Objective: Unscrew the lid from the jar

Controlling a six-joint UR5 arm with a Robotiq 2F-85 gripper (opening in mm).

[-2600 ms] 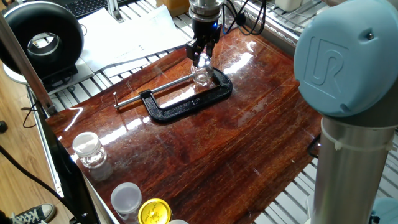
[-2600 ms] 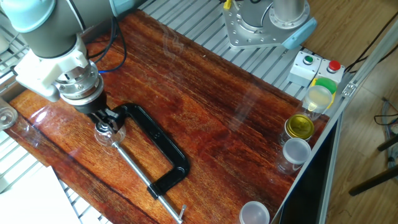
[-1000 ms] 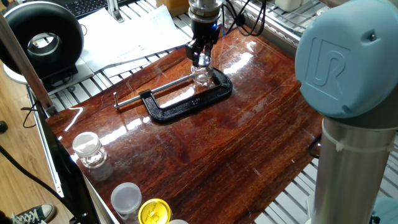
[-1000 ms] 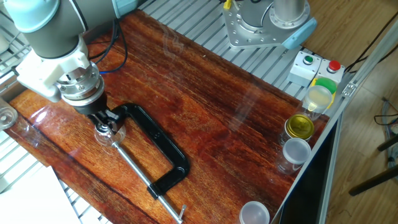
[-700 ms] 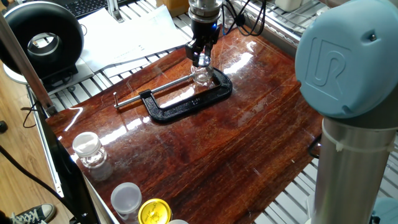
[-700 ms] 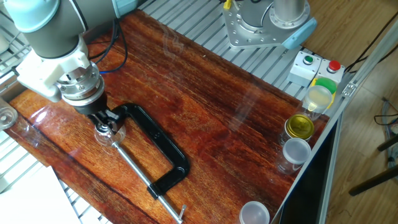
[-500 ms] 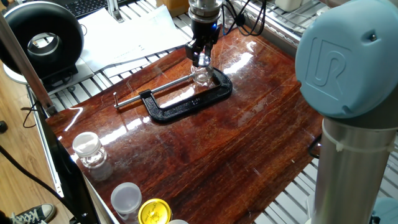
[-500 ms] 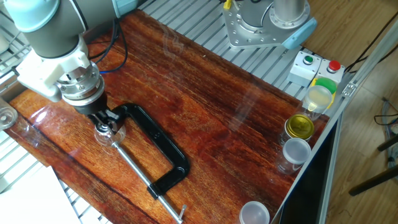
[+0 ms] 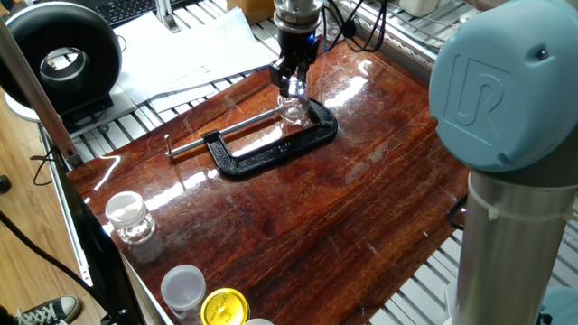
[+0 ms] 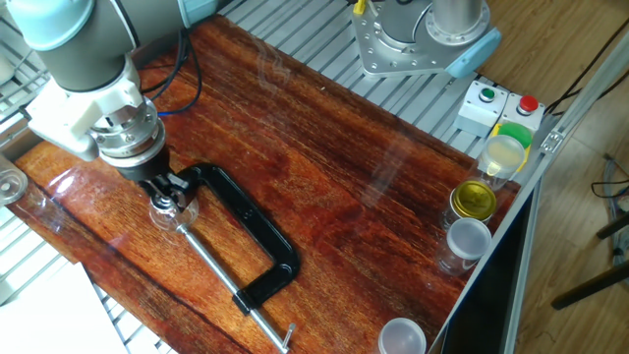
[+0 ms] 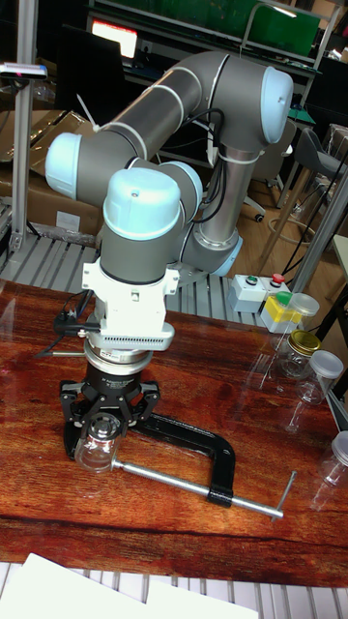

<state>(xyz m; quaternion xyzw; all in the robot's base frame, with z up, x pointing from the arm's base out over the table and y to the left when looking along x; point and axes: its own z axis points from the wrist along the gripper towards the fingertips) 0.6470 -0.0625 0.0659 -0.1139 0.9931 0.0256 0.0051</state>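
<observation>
tall fixed view: the gripper points straight down over the jar, which stands upright in the mouth of the black c-clamp on the dark wooden surface. the jaws sit closed in around the lid at the top of the jar, and from here they look clamped on it, though the clear glass makes the contact hard to judge. the clamp's silver screw runs from the jar's foot toward the right, ending in a thin crossbar.

in one fixed view the gripper stands above the jar at the far end of the c-clamp, with the screw reaching out to the left. near the front edge stand a clear jar with a flat translucent lid, another clear jar with a white translucent lid and a yellow lid, all well apart from the clamp.

in the other fixed view the gripper hides most of the jar.
</observation>
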